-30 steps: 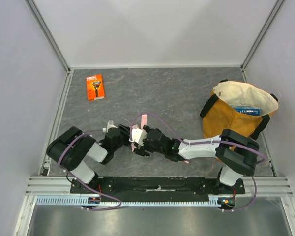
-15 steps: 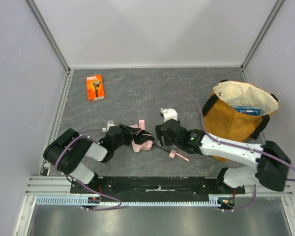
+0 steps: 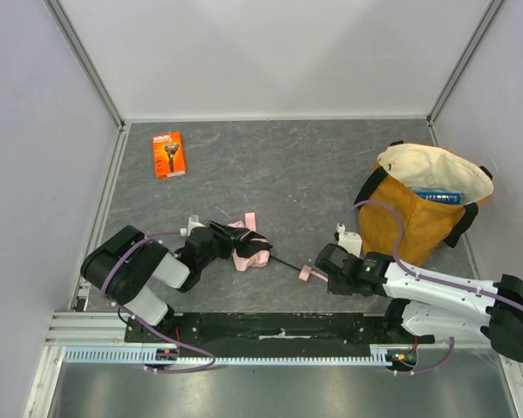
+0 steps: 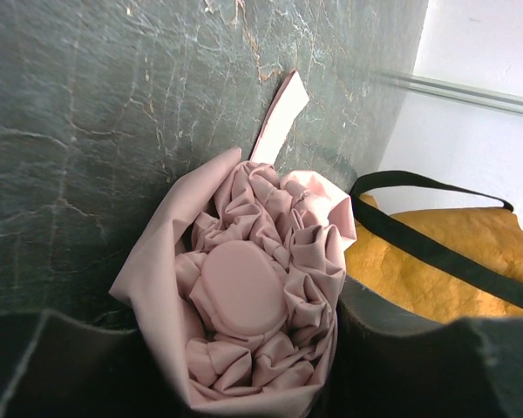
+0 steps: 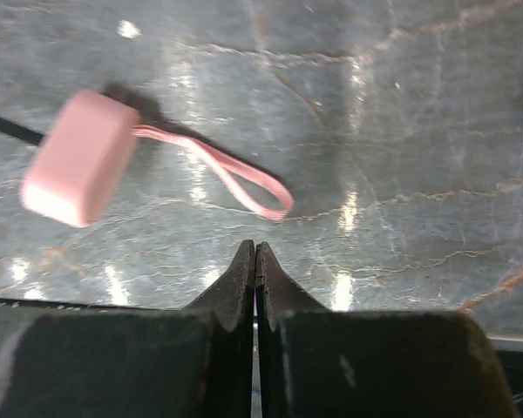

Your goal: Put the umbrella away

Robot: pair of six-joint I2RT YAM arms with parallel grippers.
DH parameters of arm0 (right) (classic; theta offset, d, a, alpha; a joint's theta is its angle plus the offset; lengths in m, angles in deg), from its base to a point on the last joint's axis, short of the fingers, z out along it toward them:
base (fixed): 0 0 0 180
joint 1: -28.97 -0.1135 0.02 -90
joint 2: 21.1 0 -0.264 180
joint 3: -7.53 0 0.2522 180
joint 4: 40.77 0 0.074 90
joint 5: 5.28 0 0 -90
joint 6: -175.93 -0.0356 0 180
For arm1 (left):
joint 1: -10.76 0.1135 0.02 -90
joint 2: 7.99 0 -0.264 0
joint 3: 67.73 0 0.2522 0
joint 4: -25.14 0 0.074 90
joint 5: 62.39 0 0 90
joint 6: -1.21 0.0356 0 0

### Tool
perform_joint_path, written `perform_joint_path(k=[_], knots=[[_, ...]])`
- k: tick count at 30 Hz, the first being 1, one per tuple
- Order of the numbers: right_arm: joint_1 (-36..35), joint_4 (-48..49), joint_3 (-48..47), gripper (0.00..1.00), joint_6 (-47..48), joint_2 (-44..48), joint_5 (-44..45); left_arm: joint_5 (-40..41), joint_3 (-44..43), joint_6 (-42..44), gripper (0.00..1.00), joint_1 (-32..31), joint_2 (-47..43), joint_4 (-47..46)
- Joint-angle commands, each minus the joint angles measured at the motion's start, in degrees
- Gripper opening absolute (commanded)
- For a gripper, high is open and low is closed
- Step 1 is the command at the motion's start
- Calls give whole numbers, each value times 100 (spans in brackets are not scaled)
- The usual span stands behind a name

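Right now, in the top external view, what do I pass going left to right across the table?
Orange razor pack → umbrella, bunched canopy first, then its pink handle → right gripper → yellow tote bag. Left gripper omitted: it overlaps the canopy.

A dark grey, marble-veined counter was enclosed by a white back wall and pale lilac side walls, joined by metal corner posts. Metal rails were fixed along its near edge. Bright glints of light were reflected on its surface.
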Motion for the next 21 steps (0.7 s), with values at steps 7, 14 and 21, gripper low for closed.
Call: perform_joint_path(k=[7,14,21], knots=[[543,727,206,0,321,-443,-472,268,426,128,2,-16,315,311],[377,2828,-2193,0,1347,-3555,-1184,460,540,24,2,-217,657,-339],[824,3224,-2671,0,1912,-3505,-1449,444,409,-320,2,-569,1132,-752]])
